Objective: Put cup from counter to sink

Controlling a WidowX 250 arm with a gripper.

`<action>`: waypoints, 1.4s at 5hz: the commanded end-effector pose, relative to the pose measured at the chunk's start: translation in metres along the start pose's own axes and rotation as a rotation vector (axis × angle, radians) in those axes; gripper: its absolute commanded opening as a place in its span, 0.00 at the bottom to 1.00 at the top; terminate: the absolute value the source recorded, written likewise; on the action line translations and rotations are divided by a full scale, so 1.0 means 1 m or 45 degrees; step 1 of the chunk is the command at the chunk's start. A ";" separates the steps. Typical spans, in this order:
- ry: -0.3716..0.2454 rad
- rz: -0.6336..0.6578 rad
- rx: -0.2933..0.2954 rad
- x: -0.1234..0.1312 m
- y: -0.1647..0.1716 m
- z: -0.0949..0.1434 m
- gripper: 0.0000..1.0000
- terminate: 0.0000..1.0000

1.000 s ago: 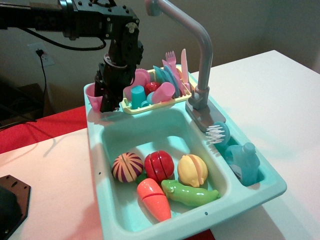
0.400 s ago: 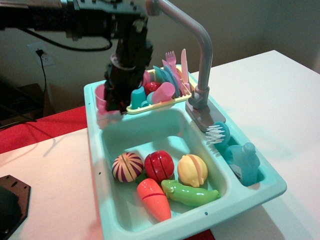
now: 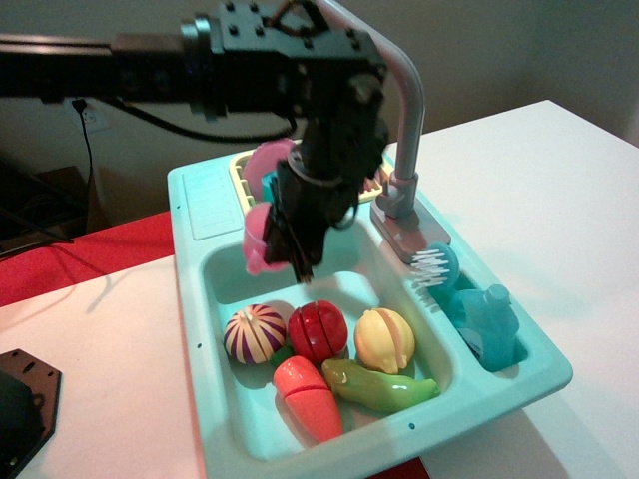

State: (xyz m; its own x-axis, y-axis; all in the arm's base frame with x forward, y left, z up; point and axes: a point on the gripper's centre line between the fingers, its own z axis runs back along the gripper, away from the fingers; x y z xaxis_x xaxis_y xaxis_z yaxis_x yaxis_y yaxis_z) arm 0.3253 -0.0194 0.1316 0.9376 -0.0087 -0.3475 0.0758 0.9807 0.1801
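Black gripper (image 3: 283,242) is clamped on the light-pink cup (image 3: 258,239), holding it in the air above the back-left part of the sink (image 3: 225,269), off the ribbed counter (image 3: 208,200). No writing is readable. Inside the basin lie a striped purple onion (image 3: 254,333), red tomato (image 3: 318,330), yellow lemon (image 3: 384,340), orange carrot (image 3: 309,398) and green pepper (image 3: 381,386). Behind, a yellow dish rack (image 3: 240,170) is mostly hidden.

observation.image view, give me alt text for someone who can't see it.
A black robot arm's end effector holds a small light-pink plastic toy cup above the deep pale-teal plastic toy sink, beside the tall grey curved faucet. In the basin lie toy vegetables, including an orange carrot and a green cucumber.
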 end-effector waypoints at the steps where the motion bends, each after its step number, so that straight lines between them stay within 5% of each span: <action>1: -0.019 -0.024 -0.043 0.006 -0.022 -0.008 0.00 0.00; 2: -0.004 -0.011 -0.046 0.007 -0.020 -0.025 0.00 0.00; 3: 0.016 0.033 -0.058 0.005 -0.010 -0.030 1.00 0.00; 6: 0.068 0.088 -0.034 -0.013 0.004 -0.023 1.00 0.00; 7: 0.009 0.125 0.044 -0.033 0.020 0.009 1.00 0.00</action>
State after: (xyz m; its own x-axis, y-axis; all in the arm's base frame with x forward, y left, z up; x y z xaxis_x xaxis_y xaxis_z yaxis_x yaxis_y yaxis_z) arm 0.2906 0.0048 0.1614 0.9210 0.1009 -0.3763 0.0029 0.9641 0.2656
